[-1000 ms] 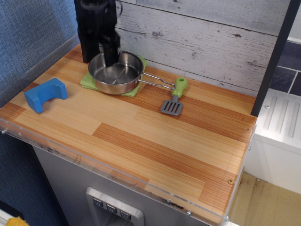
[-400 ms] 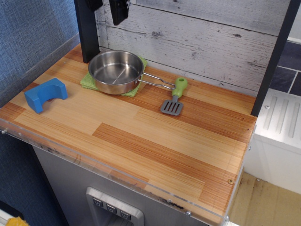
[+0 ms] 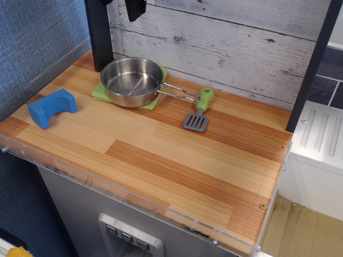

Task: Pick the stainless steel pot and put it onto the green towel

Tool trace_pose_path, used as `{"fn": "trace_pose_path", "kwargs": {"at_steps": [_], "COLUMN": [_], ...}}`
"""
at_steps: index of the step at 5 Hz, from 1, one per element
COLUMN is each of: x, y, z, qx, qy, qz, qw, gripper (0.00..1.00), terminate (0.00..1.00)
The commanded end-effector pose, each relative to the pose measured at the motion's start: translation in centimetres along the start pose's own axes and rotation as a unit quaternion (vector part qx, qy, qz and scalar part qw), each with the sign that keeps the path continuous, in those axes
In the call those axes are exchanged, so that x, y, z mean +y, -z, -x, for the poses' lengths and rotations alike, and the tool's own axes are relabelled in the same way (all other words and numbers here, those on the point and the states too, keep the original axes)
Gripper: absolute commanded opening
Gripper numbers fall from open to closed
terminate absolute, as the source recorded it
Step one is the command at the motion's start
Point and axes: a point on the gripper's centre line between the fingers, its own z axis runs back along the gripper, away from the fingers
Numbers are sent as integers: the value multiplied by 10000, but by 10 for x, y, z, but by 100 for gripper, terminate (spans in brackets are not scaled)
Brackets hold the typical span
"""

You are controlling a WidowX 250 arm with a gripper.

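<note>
The stainless steel pot [image 3: 131, 80] stands upright on the green towel [image 3: 98, 93] at the back left of the wooden counter. Its wire loop handle [image 3: 177, 94] points right, past the towel's edge. The towel shows only as green edges at the pot's left and front right. My gripper [image 3: 135, 9] is high above the pot at the top edge of the view and apart from it. Only a dark tip of it shows, so I cannot tell how its jaws stand. Nothing hangs from it.
A green-handled grey slotted spatula [image 3: 198, 112] lies just right of the pot's handle. A blue arch-shaped block [image 3: 51, 107] sits at the left. A black post [image 3: 100, 37] stands behind the pot, and another [image 3: 313, 64] at the right. A plank wall [image 3: 230, 48] closes the back.
One second ago my gripper was down at the pot's far left rim. It has let go and risen straight up, almost out of view. The pot has stayed on the towel.
</note>
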Motion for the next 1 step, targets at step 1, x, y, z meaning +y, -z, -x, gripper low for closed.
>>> {"fn": "trace_pose_path", "kwargs": {"at_steps": [1], "x": [4], "y": [-25], "z": [-2], "qx": [-274], "qy": [25], "qz": [-145], "qw": [9995], "gripper": [100], "terminate": [100]}}
